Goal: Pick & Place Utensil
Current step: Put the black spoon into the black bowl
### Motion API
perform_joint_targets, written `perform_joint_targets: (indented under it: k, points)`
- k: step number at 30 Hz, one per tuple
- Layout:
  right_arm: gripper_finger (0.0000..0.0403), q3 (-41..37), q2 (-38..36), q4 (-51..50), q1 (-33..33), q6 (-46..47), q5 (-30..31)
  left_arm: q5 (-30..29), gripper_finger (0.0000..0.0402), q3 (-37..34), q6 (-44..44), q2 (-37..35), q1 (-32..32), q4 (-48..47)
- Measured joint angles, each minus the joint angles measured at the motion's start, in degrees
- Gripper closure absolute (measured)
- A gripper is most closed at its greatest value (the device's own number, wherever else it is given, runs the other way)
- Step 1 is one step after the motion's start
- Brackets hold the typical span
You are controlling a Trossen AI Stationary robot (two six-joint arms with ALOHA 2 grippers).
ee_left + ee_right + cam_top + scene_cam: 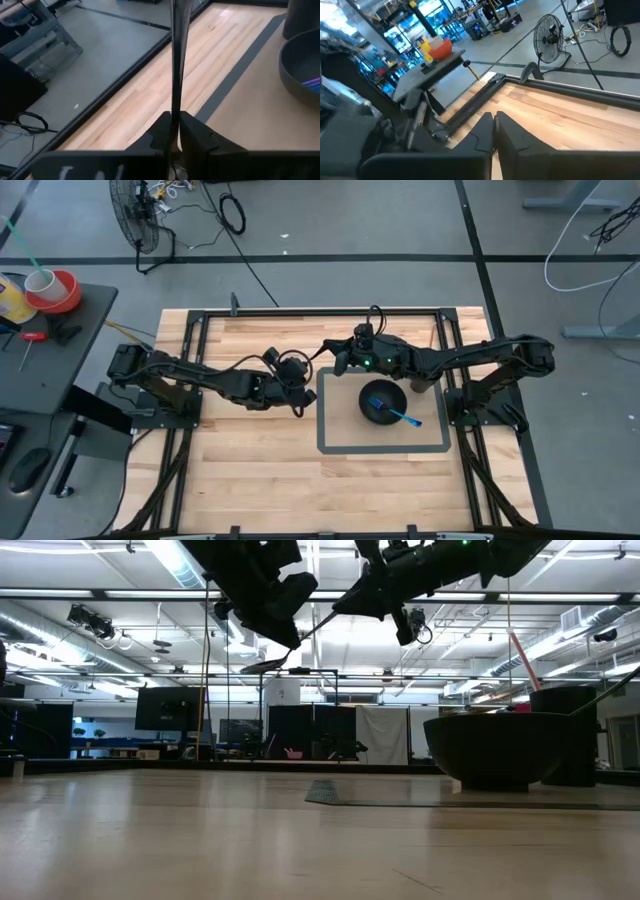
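Slender dark utensil (176, 60), long-handled, kind not discernible: clamped at one end between the left gripper (174, 131) fingers, handle projecting forward over the light wooden tabletop (250, 470). In the low view it is held aloft, clear of the table, with a flat, possibly spoon-like end (262, 667).

Left gripper (297, 397): clenched on the utensil, positioned just left of the grey-bordered rectangular mat (330, 446).

Dark round bowl (383, 400): on the mat, holding a blue utensil (396, 414) whose handle extends over the rim toward the right. Its rim (300, 65) also shows in the left wrist view.

Right gripper (343, 360): above the mat's upper left corner, near the left gripper; its fingers (506, 131) closed on the far end of the slender dark utensil.

Dark cylindrical cup (421, 383): upper right of the bowl, beside the right arm.
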Motion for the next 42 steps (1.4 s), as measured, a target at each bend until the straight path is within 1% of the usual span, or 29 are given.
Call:
perform_joint_targets:
  k: [3, 7, 10, 12, 15, 17, 19, 22, 24, 25, 29, 31, 33, 38, 42]
  points:
    - [0.0395, -0.1, 0.0, -1.9, 0.0, -2.0, 0.0, -0.9, 0.0335, 0.1, 1.4, -0.4, -1.3, 0.3]
    - [0.0396, 0.0, -2.9, -4.1, -0.1, -3.4, -1.5, 1.1, 0.0291, 0.1, 3.0, -2.1, -3.8, -1.4]
    - [0.0395, 0.0, -6.5, -9.7, -0.4, -6.3, -5.2, 3.5, 0.0264, 0.1, 3.1, -4.4, -6.0, -5.3]
    - [0.0395, 0.0, -10.1, -13.8, -1.0, -10.0, -9.3, 4.0, 0.0252, 0.1, 2.4, -5.6, -7.6, -7.5]
    - [0.0396, 0.0, -15.9, -19.1, -2.5, -14.1, -16.2, 3.1, 0.0245, 0.1, 2.2, -7.6, -9.8, -7.8]
    - [0.0397, 0.8, -19.3, -23.7, -3.1, -16.3, -19.6, 2.8, 0.0245, 0.1, 2.2, -8.3, -10.8, -7.0]
    - [0.0399, 3.3, -21.9, -30.2, -3.1, -20.2, -20.0, 2.8, 0.0248, 0.1, 2.8, -8.2, -11.4, -5.6]
    - [0.0399, 8.7, -22.7, -40.4, -3.0, -25.0, -18.0, 2.2, 0.0254, 0.1, 4.3, -8.2, -11.6, -4.1]
    - [0.0400, 12.4, -21.7, -47.2, -3.1, -27.6, -18.1, 2.3, 0.0258, 0.1, 4.4, -8.1, -11.1, -3.8]
    - [0.0400, 14.4, -20.9, -49.5, -3.5, -29.4, -19.1, 2.3, 0.0259, 0.1, 4.3, -8.1, -10.9, -3.8]
    - [0.0400, 22.3, -17.1, -59.6, -5.9, -38.0, -25.4, 2.3, 0.0263, 0.1, 4.1, -8.1, -10.2, -3.8]
    - [0.0400, 26.0, -14.2, -63.3, -7.6, -40.3, -29.8, 2.4, 0.0264, 0.1, 4.0, -8.1, -10.2, -3.7]
    - [0.0400, 29.6, -10.9, -66.4, -9.7, -43.5, -35.9, 2.9, 0.0264, 0.1, 4.0, -8.1, -10.3, -3.7]
    - [0.0401, 38.5, -1.4, -75.8, -16.0, -56.9, -51.4, 3.0, 0.0264, 0.1, 4.0, -8.1, -10.3, -3.7]
    - [0.0401, 44.1, 6.5, -83.8, -22.5, -65.3, -61.0, 3.1, 0.0264, 0.1, 4.0, -8.1, -10.3, -3.8]
